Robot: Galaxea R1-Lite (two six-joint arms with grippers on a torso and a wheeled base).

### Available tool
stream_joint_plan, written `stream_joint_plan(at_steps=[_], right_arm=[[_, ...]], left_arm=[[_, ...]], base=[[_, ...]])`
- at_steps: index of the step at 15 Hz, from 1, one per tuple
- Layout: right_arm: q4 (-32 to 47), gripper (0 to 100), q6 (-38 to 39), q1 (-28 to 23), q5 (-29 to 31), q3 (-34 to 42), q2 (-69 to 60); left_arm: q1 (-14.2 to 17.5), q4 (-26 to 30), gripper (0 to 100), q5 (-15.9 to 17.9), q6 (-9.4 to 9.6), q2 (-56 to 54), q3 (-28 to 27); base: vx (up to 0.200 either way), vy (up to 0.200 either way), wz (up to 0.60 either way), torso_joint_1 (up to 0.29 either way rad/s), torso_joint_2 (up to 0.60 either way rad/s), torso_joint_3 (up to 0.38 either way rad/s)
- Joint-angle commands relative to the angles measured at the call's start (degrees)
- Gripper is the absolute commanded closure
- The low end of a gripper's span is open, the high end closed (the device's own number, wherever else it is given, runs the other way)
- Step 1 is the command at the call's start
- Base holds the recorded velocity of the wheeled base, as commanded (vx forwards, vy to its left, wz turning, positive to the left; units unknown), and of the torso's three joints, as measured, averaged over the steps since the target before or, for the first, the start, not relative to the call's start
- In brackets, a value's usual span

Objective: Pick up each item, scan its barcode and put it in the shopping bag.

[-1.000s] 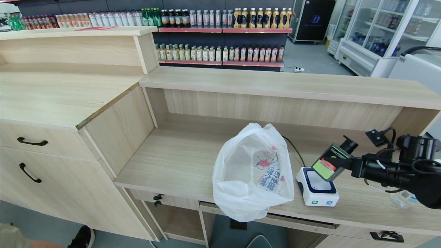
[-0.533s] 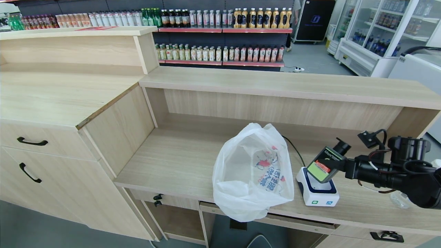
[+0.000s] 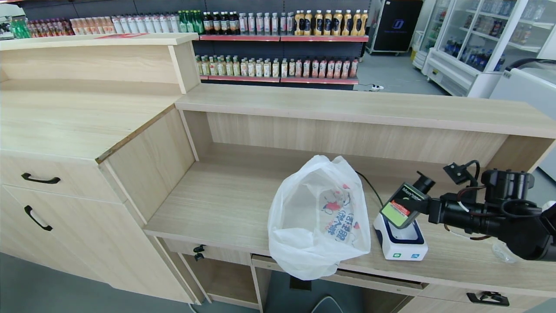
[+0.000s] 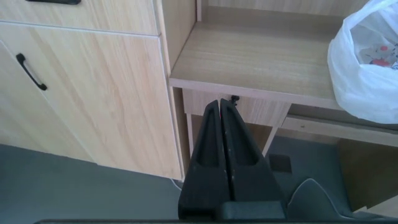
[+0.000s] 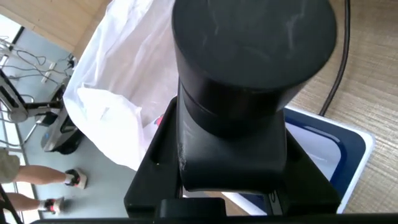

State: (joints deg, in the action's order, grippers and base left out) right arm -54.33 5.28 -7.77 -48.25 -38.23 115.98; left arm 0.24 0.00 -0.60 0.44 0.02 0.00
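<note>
right gripper (image 3: 422,204) clamps a dark bottle (image 3: 400,209) half hiding the scanner (image 3: 402,245), shopping bag (image 3: 317,217) just past its fingertips; left gripper (image 4: 219,104) pinched together, empty.

Light wood-laminate checkout counter (image 3: 217,195) with a raised back ledge (image 3: 347,108). Taller light wood cabinet (image 3: 65,126) on the left, with 2 black bar handles (image 3: 40,179). Behind it, dark 2-tier shelving with red edge strips (image 3: 282,38), packed with drink bottles (image 3: 330,22). White glass-door fridges (image 3: 478,39) far right. Smooth grey floor (image 3: 391,71). Lighting bright and even.
</note>
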Motion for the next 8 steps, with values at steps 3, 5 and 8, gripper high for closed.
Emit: stream_joint_plan(at_steps=[3, 5, 8], right_arm=[[0.5, 100, 0.1, -1.2, 0.2, 0.3, -0.7], [6.5, 100, -1.0, -3.3, 2.9, 2.9, -7.9], [5.6, 100, -16.4, -4.5, 23.0, 9.1, -17.2]], left_arm=[[0.0, 0.0, 100, 0.0, 0.00, 0.0, 0.0], [0.0, 0.0, 100, 0.0, 0.00, 0.0, 0.0], [0.0, 0.0, 100, 0.0, 0.00, 0.0, 0.0]], base=[[0.000, 0.000, 0.00, 0.000, 0.00, 0.000], [0.000, 0.000, 0.00, 0.000, 0.00, 0.000], [0.000, 0.000, 0.00, 0.000, 0.00, 0.000]])
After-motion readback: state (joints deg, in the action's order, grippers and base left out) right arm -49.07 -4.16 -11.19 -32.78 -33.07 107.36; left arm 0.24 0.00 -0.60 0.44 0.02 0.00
